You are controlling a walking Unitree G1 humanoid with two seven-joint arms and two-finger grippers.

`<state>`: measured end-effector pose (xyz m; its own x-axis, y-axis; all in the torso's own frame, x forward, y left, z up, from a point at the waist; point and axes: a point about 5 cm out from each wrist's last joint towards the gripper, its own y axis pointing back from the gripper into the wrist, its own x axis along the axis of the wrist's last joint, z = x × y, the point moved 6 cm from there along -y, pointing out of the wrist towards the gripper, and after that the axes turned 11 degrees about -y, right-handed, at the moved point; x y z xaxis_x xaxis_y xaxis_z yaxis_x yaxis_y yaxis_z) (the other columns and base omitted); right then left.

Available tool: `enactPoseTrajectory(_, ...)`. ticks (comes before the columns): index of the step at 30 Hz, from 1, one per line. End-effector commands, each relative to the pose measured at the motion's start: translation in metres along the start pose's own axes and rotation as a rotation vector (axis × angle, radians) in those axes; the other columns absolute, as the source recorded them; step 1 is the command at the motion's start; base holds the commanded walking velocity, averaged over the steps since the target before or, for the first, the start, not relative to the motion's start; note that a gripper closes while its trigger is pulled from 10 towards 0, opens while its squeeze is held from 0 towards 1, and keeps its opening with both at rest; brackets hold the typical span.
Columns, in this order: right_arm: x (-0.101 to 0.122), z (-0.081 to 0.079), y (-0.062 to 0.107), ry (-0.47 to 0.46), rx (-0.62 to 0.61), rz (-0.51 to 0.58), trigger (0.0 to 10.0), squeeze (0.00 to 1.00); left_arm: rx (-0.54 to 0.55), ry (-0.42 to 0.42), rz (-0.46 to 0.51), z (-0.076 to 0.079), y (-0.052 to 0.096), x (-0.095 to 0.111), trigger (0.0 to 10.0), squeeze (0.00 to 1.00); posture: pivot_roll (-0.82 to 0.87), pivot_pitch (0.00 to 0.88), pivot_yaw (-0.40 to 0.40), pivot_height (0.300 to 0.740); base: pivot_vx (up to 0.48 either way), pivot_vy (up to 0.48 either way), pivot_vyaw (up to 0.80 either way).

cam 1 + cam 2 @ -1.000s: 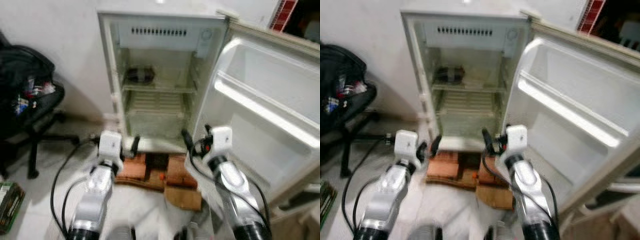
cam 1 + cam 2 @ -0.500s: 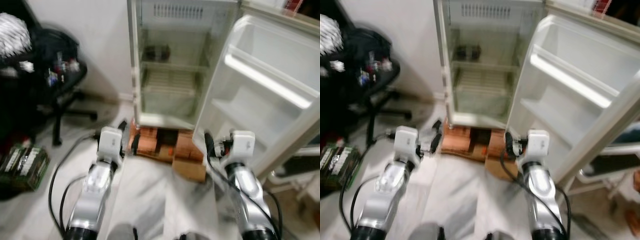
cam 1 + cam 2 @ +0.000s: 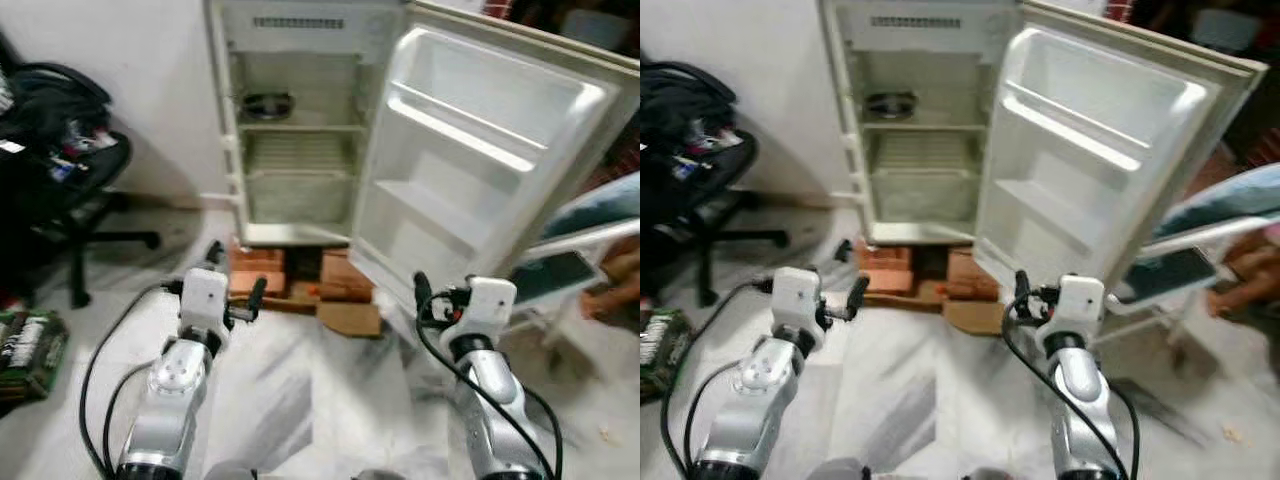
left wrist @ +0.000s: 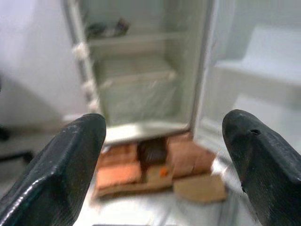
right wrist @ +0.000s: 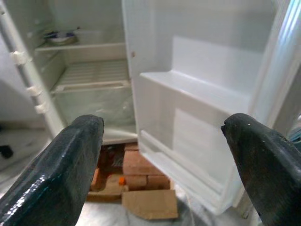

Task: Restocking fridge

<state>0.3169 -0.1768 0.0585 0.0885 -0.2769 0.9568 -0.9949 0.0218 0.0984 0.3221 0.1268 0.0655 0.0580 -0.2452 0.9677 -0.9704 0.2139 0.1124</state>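
Fridge [image 3: 300,130] at upper centre, door [image 3: 480,160] swung open at upper right. Shelves nearly bare; one dark item [image 3: 267,103] seen on top shelf. Left gripper [image 3: 232,283] and right gripper [image 3: 440,300] spread wide, nothing held. Restocking judged barely started.

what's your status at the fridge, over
Left gripper and right gripper open, empty, short of the fridge. Door wide open, one dish on top shelf. Bricks and cardboard at its base.
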Motion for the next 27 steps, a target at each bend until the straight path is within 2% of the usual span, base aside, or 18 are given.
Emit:
enactPoseTrajectory(1, 0.005, -0.004, -0.005, 0.014, 0.016, 0.014, 10.0, 0.00, -0.010, 0.012, 0.017, 0.002, 0.000, 0.003, 10.0, 0.00, 0.01, 0.000, -0.028, 0.740, 0.000, -0.337, 0.00)
enactPoseTrajectory(6, 0.012, -0.008, -0.013, 0.014, 0.026, 0.033, 10.0, 0.00, -0.018, 0.003, 0.026, 0.002, -0.001, 0.004, 10.0, 0.00, 0.01, 0.000, -0.028, 0.740, 0.000, -0.451, 0.00)
enactPoseTrajectory(22, 0.011, -0.011, -0.014, 0.008, 0.042, 0.034, 10.0, 0.00, -0.012, 0.007, 0.023, 0.001, -0.002, 0.004, 10.0, 0.00, 0.01, 0.000, -0.024, 0.740, 0.000, -0.471, 0.00)
enactPoseTrajectory(27, 0.011, -0.021, -0.015, 0.043, 0.093, 0.032, 10.0, 0.00, 0.006, 0.020, 0.018, -0.005, -0.001, 0.002, 10.0, 0.00, 0.01, 0.000, -0.024, 0.740, 0.000, -0.445, 0.00)
